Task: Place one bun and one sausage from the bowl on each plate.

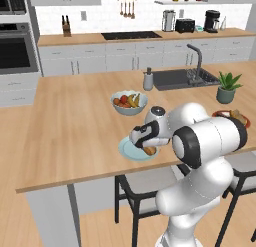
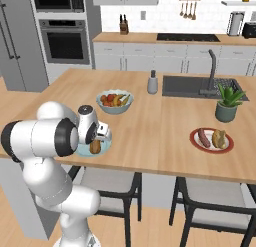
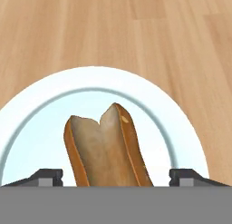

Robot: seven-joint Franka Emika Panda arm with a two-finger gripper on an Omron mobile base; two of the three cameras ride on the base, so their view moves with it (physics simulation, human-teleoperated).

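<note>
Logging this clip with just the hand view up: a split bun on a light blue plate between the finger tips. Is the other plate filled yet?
Observer: Yes. The red-rimmed plate already carries a sausage and a bun.
Operator: And a sausage on the blue one?
Observer: None shows. The right base view has just a bun on the blue plate, under the gripper.
Operator: What's nearest that plate?
Observer: A fruit bowl just behind it.

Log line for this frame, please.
gripper: open, over light blue plate | bun: on that plate, between fingers | red-rimmed plate: holds sausage plus bun
</note>
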